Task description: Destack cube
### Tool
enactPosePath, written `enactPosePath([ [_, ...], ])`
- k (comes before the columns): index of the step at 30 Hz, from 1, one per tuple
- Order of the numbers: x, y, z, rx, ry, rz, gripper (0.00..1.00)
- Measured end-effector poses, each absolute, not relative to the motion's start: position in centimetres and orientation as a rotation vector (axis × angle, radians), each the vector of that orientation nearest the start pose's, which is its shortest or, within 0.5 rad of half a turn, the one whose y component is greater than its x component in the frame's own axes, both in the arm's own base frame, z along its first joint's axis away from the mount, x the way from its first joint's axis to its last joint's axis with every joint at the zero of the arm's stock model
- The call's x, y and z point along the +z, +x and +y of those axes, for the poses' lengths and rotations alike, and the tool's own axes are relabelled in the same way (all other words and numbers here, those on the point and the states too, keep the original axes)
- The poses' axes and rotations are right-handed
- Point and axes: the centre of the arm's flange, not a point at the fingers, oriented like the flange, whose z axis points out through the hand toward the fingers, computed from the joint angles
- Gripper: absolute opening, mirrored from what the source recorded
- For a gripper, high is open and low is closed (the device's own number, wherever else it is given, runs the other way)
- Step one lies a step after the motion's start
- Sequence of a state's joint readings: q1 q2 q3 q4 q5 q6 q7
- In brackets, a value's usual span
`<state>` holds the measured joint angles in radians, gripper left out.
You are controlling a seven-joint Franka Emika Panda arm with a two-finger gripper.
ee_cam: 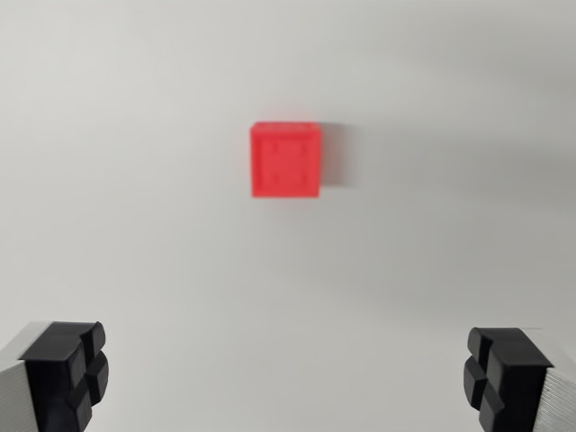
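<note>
Black fingertips (76,373) of the gripper (288,378) sit at the bottom corners, spread wide apart with nothing between them. Well beyond them, slightly above the wrist view's centre, a red cube (286,160) rests on the pale surface (135,225), blurred.

Surface: a plain, pale grey-white tabletop (135,180) fills the whole wrist view, smooth and unmarked
On it: a single red cube (286,160), slightly above the middle of the view
Cube's look: blurred; its top face shows four faint small dots; whether another cube sits under it cannot be told from straight above
Shadow: a soft grey shadow lies on the tabletop along the cube's edge toward the wrist view's right
</note>
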<state>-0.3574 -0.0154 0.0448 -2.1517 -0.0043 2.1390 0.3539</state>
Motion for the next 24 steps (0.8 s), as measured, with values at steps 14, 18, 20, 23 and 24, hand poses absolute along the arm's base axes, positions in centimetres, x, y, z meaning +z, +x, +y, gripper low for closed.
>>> enactPosePath([
  [14, 41.29, 50.82, -16.44, -0.002, -2.974, 1.026, 1.0],
  [18, 41.29, 50.82, -16.43, -0.002, -2.974, 1.026, 1.0],
  [20, 41.29, 50.82, -16.44, -0.002, -2.974, 1.026, 1.0],
  [23, 41.29, 50.82, -16.44, -0.002, -2.974, 1.026, 1.0],
  [24, 41.29, 50.82, -16.44, -0.002, -2.974, 1.026, 1.0],
])
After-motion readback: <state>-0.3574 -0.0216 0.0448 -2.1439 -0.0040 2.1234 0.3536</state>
